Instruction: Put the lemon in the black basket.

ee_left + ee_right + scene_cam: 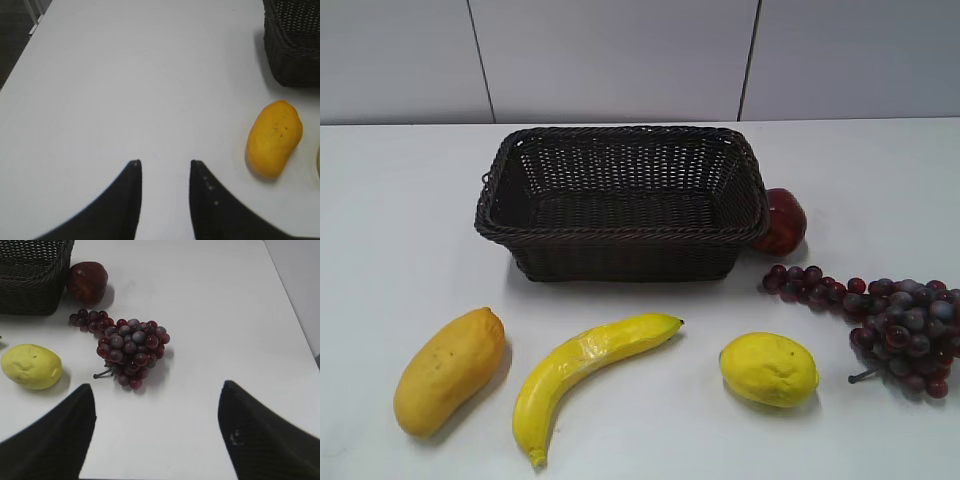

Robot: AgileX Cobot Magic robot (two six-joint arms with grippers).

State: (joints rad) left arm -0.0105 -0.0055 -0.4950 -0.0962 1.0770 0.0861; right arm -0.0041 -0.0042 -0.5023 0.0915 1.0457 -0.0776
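Lemon [769, 369] on desk [400, 200], outside black basket [620, 232].
Left gripper [165, 162] narrowly parted, right gripper [156, 390] wide apart; both hold nothing.

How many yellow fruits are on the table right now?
3, in a row before the dark woven wicker basket: orange-yellow mango at left, curved yellow banana in the middle, plump bright-yellow lemon at right. None appears hidden.

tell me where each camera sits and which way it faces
Exterior: in front, above table height, slanting down at the basket, mango, banana, lemon, grapes; no arm shows.
Left wrist: above the table's left part, looking past the open left gripper at the mango.
Right wrist: over the right side, looking past the wide-open right gripper at grapes, lemon, apple.
All three share the basket.
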